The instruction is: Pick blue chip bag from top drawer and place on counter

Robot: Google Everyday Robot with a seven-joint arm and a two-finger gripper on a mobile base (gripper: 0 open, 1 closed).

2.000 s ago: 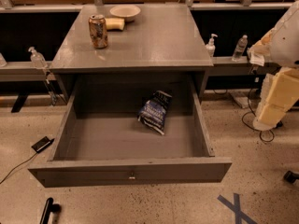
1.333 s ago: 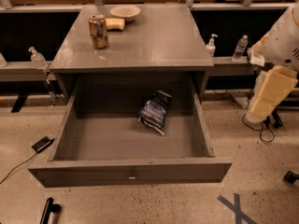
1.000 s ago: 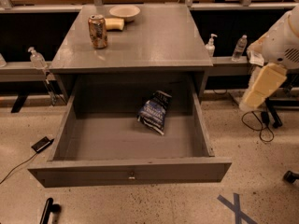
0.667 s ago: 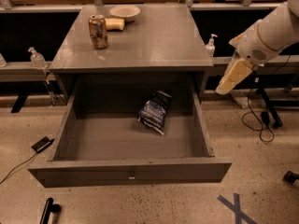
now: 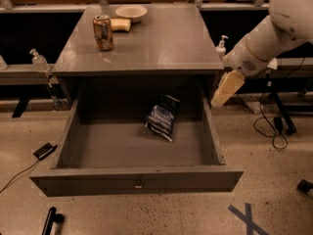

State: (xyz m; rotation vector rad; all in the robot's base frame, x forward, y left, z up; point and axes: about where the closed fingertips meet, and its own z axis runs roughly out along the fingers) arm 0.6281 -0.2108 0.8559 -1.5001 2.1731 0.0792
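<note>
Camera view looks down on a wide, shallow grey metal top drawer (image 5: 98, 180), standing open beneath the flat, slightly glossy grey table (image 5: 166, 40). At the table's left rear stands a brownish drink can (image 5: 103, 32), with a pale shallow bowl (image 5: 131, 12) behind it and to its right. Just right of the drawer's middle, toward the back, lies the small crinkled dark-blue foil chip bag (image 5: 163, 117), set at a slant on the drawer floor. It is probably light, soft and slippery, and its contents would crush easily, so a gentle pinch across the puffed middle or on the upper seam looks the safest hold. Farthest right, the robot's cream-coloured hand (image 5: 224, 93) hangs outside the drawer's right wall, just below the table's edge and apart from the bag. Whether it is released or clenched cannot be told. The arm is cut off by the right border, and the bag's lettering is unreadable.
</note>
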